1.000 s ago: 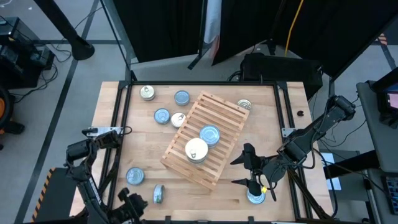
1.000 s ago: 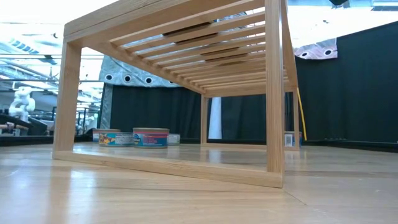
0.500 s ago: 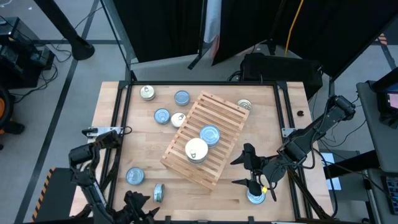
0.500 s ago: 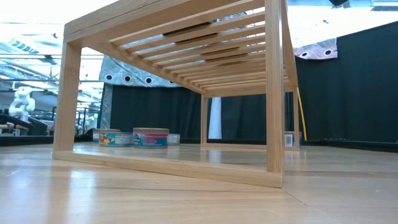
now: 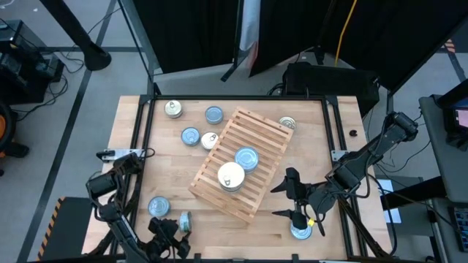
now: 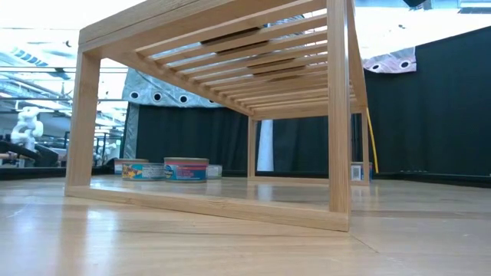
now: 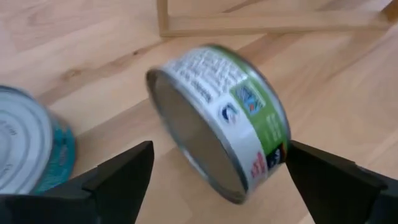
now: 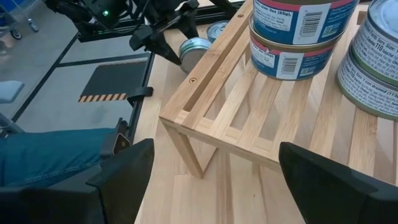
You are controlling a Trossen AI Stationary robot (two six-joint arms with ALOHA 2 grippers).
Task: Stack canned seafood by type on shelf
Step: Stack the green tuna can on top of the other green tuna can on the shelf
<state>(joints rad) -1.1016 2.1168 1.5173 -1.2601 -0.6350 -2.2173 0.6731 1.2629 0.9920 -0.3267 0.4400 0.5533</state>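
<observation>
A: Where is the left hand [image 5: 174, 228]?

B: At about 7 o'clock on the worktop [image 5: 307, 131], down by the near edge. Its fingers are spread wide, and a green-labelled tin [image 7: 221, 118] lies tipped on its rim between them, touching the right one. A teal-sided tin [image 7: 31, 149] stands just beside it.

A: And the right hand [image 5: 294, 196]?

B: At about 5 o'clock, fingers also spread, holding nothing. A blue-topped tin [image 5: 300, 231] sits just under its near finger. Its wrist camera looks across the shelf [image 5: 241, 162] toward the left hand.

A: Where is the shelf?

B: In the middle of the worktop, turned at a slant. It is a light-wood slatted rack. Two stacks stand on it: a blue-topped stack [image 5: 246, 158] and a white-topped stack [image 5: 231, 175], touching or nearly so. From the right wrist each looks two tins high.

A: The other tins?

B: Loose on the bare wood. Toward 11 o'clock there is a white-topped tin [image 5: 173, 109], a blue one [image 5: 213, 114], another blue one [image 5: 190, 136] and a white one [image 5: 210, 140] just beside the shelf. A silver pull-tab tin [image 5: 287, 124] rests against the shelf's far corner, toward 1 o'clock. The teal-sided tin [image 5: 159, 207] sits at 8 o'clock.

A: What about the surface and the room?

B: The worktop is pale butcher-block wood inside a black metal frame [image 5: 146, 124]. Beyond it hang black curtains [image 6: 430, 115], with a grey floor [image 5: 80, 95] and cables around. A blue-clad leg [image 8: 56, 155] shows beside the table in the right wrist view.
</observation>
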